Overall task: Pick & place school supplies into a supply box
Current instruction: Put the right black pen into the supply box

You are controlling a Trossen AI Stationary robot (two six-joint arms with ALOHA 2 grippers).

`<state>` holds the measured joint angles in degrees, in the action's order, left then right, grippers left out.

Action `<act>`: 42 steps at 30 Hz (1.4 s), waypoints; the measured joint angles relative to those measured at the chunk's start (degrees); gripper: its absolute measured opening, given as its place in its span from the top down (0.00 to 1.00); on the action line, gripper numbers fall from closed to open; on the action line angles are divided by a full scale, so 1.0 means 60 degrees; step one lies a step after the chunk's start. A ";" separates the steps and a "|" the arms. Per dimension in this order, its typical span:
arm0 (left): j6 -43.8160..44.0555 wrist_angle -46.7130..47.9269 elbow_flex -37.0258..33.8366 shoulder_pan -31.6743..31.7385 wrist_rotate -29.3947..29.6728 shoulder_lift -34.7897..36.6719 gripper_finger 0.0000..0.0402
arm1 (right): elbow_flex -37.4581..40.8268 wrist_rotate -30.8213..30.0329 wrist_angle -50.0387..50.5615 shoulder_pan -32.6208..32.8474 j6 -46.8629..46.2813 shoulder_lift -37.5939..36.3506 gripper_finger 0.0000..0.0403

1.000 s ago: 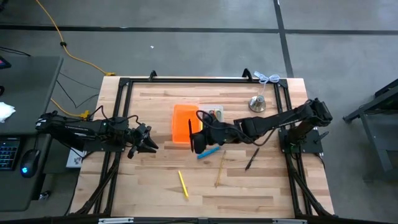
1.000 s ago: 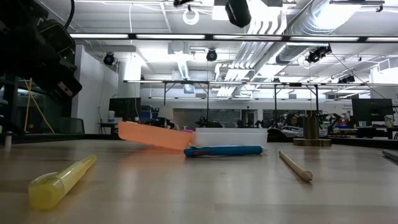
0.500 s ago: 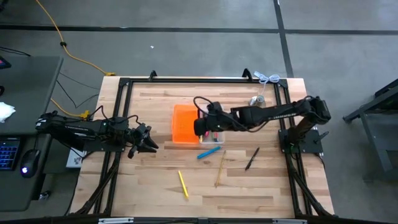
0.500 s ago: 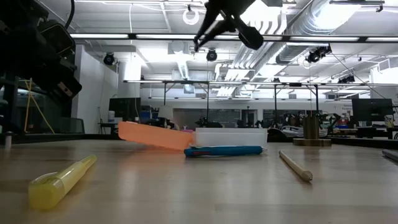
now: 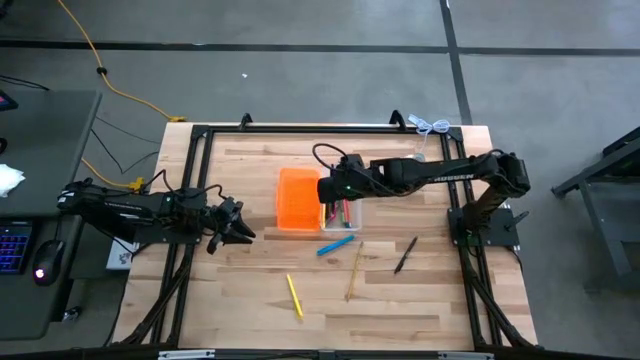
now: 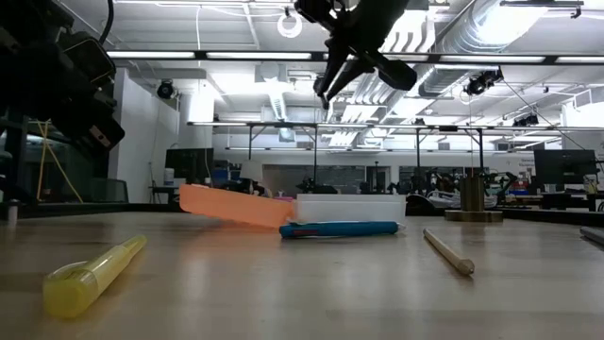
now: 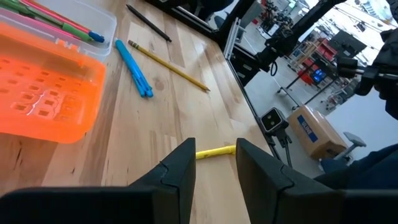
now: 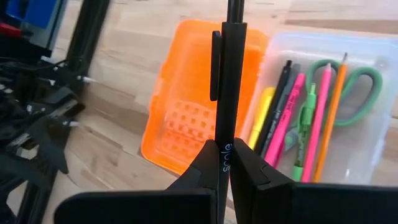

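I am holding the right gripper (image 5: 336, 190) above the supply box (image 5: 318, 200), which is lying near the middle of the table (image 5: 260, 300), a little toward its far edge. Its fingers (image 8: 205, 163) are pinching a black pen (image 8: 228, 74), which is pointing down over the seam between the orange half (image 8: 193, 93) and the clear tray (image 8: 367, 106). In the low view the pen (image 6: 332, 71) is hanging tilted, well above the box.

The clear tray is already holding a yellow highlighter (image 8: 263, 115), a second black pen (image 8: 278, 102), a pink pen (image 8: 288, 118), a green pen (image 8: 306, 124), another pink pen (image 8: 318, 118), an orange pencil (image 8: 331, 112) and green-handled scissors (image 8: 364, 87), all lying side by side.

Just beside the box, on its near side, a blue marker (image 5: 336, 245) is lying on the table. Nearer the front edge, a wood-tan pencil (image 5: 354, 272) and a yellow highlighter (image 5: 295, 296) are lying apart. A black pen (image 5: 404, 254) is lying toward the right edge.

I am keeping the left gripper (image 5: 241, 226) waiting near the left edge, its fingers (image 7: 177, 171) spread and holding nothing.

A silver bell-shaped object (image 6: 474, 203) is standing toward the far right corner.
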<state>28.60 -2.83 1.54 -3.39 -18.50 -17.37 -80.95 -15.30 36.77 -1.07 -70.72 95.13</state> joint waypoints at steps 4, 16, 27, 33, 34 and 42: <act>0.0012 0.0000 0.0000 0.0001 0.0011 -0.0004 0.64 | 0.0059 0.0125 0.0135 -0.0101 0.0003 0.0000 1.00; 0.0022 0.0000 0.0000 0.0001 0.0041 -0.0002 0.64 | 0.1589 0.0270 -0.1016 -0.0260 -0.0466 0.0000 1.00; 0.0063 0.0000 0.0000 0.0001 0.0037 0.0000 0.64 | 0.2551 0.0667 -0.1753 -0.0594 -0.0499 0.0004 1.00; 0.0070 0.0000 0.0000 0.0001 0.0040 0.0000 0.64 | 0.3211 0.0737 -0.2628 -0.0644 -0.0511 0.0004 1.00; 0.0070 0.0000 0.0000 -0.0002 0.0070 0.0000 0.64 | 0.3328 0.0727 -0.2794 -0.0665 -0.0561 0.0004 1.00; 0.0088 0.0014 0.0000 0.0000 0.0252 -0.0003 0.64 | 0.4276 0.0894 -0.3801 -0.0890 -0.0648 0.0011 1.00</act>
<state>29.12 -2.75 1.54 -3.39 -16.99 -17.38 -55.29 -9.93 13.97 -6.41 -74.61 95.20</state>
